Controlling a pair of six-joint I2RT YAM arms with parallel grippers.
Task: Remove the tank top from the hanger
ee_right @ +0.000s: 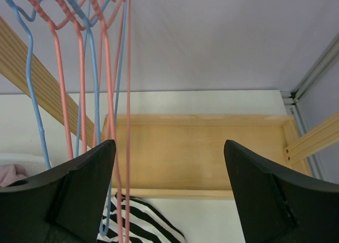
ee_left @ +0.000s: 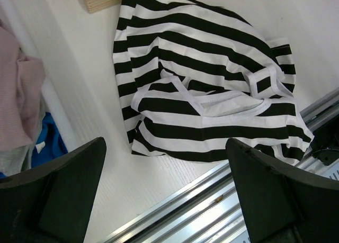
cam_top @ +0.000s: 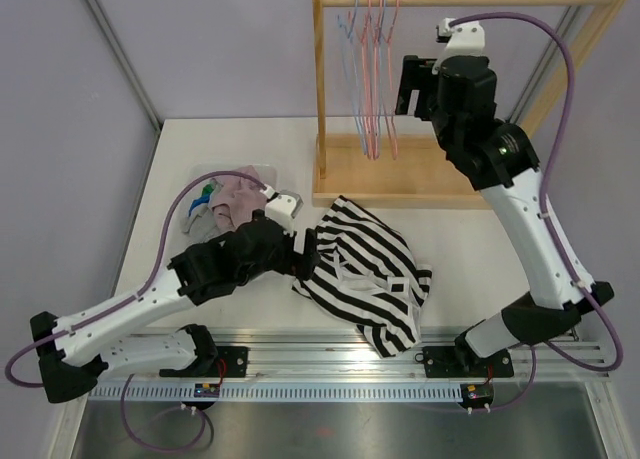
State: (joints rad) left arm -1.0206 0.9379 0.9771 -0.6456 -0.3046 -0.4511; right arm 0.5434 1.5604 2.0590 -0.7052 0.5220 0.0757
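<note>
Tank top [cam_top: 365, 274] lies on desk [cam_top: 470, 249] below left hand [ee_left: 167, 147], which is wide and empty. Right hand [ee_right: 169, 147] is wide too; the hangers [cam_top: 370, 109] just left of it, seemingly untouched, could snag if it swings.

- Bare table [cam_top: 470, 249] lies at 3 o'clock of the striped tank top [cam_top: 365, 279]; a hand could pass there.
- The wooden rack [cam_top: 400, 187] blocks 12 o'clock, its base just beside the tank top.
- Pink and blue hangers [cam_top: 372, 79] hang close together on its rail.
- A pile of clothes [cam_top: 225, 199] sits at 10 o'clock, and the left arm [cam_top: 230, 264] fills 9 o'clock.
</note>
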